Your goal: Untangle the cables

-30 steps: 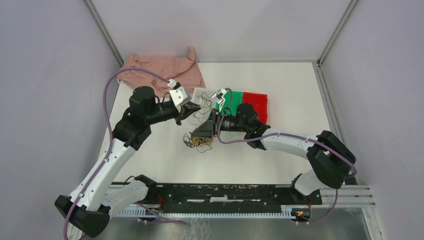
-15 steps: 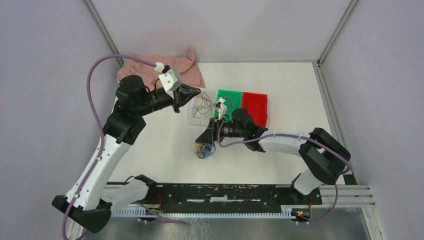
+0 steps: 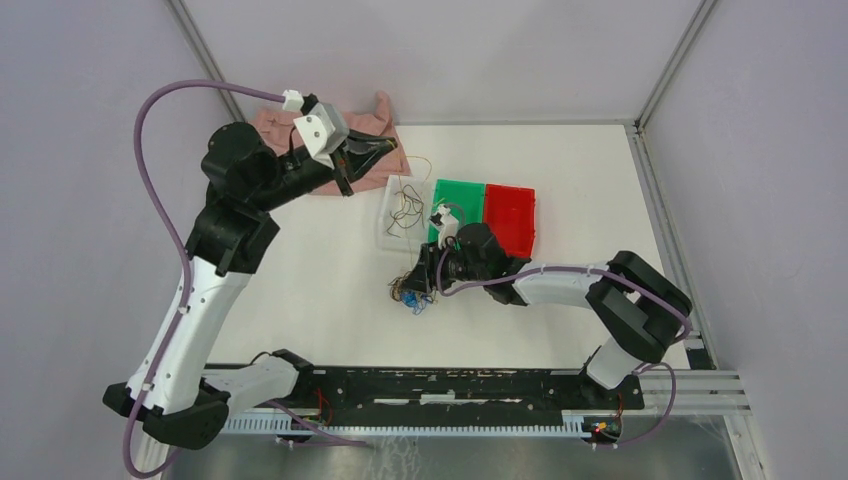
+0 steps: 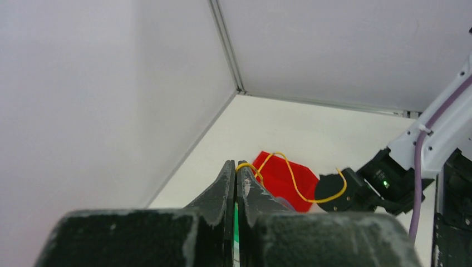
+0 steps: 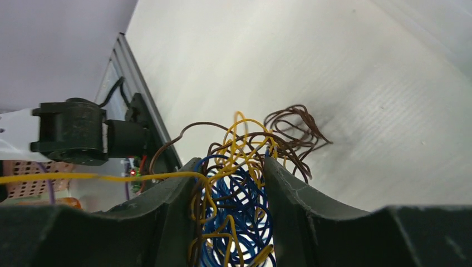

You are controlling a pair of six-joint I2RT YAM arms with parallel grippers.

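My left gripper (image 3: pixel 384 150) is raised over the back left of the table and is shut on a single yellow-orange cable (image 3: pixel 421 160). In the left wrist view the jaws (image 4: pixel 236 166) pinch that cable (image 4: pixel 292 186), which loops off to the right. My right gripper (image 3: pixel 416 284) is low on the table, its jaws closed around the tangled bunch (image 3: pixel 409 298) of cables. The right wrist view shows blue, yellow and dark brown loops (image 5: pixel 236 189) packed between its fingers (image 5: pixel 229 167). A taut yellow strand (image 5: pixel 83 178) runs off to the left.
A clear bin (image 3: pixel 389 225) with a few thin strands (image 3: pixel 405 208) stands mid-table. A green bin (image 3: pixel 462 200) and a red bin (image 3: pixel 511 215) are beside it. A pink cloth (image 3: pixel 280 128) lies at the back left. Walls enclose three sides.
My left gripper has risen and swung back-left, drawing the yellow cable out. My right gripper has slid nearer with the tangled bunch.
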